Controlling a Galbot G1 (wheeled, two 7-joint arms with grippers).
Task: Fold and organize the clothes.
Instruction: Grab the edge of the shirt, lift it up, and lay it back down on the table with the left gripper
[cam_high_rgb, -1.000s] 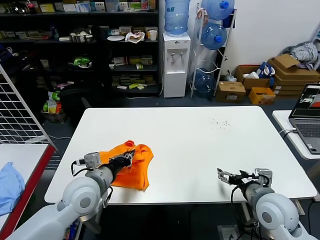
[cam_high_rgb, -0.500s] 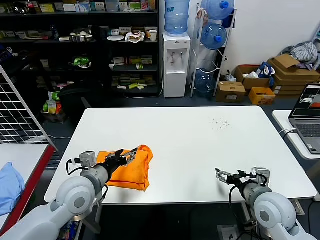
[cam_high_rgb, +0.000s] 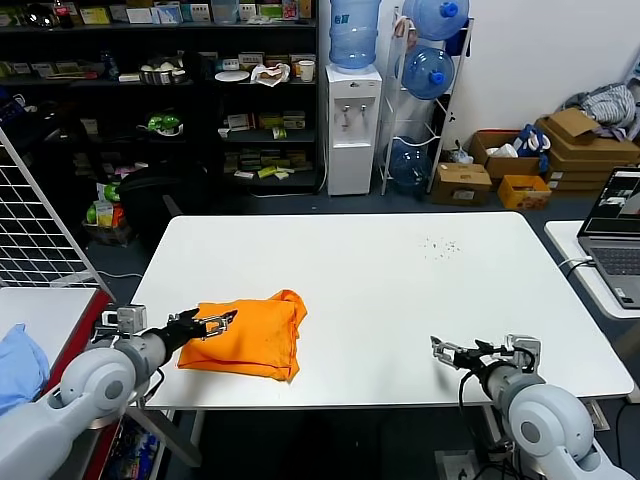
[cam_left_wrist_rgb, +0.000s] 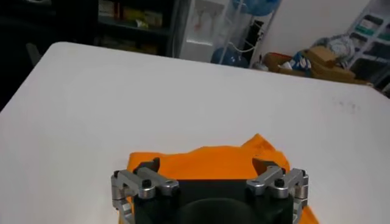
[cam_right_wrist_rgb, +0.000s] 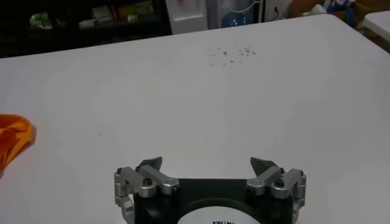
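On the white table (cam_high_rgb: 400, 290), we see the orange T-shirt (cam_high_rgb: 250, 337) lying folded into a compact bundle near the front edge on the robot's left side, one corner of the cloth poking up at its far right end. The left gripper (cam_high_rgb: 212, 322) sits at the shirt's left edge, its fingers spread apart and holding nothing; from the left wrist view the shirt (cam_left_wrist_rgb: 210, 161) lies just beyond the open fingertips (cam_left_wrist_rgb: 146, 167), and whether they brush the fabric we cannot quite tell. The right gripper (cam_high_rgb: 447, 352) rests low over bare tabletop near the front right, well apart from the shirt, fingers likewise spread and empty. A light blue cloth (cam_high_rgb: 18, 365) lies on a neighbouring surface at far left.
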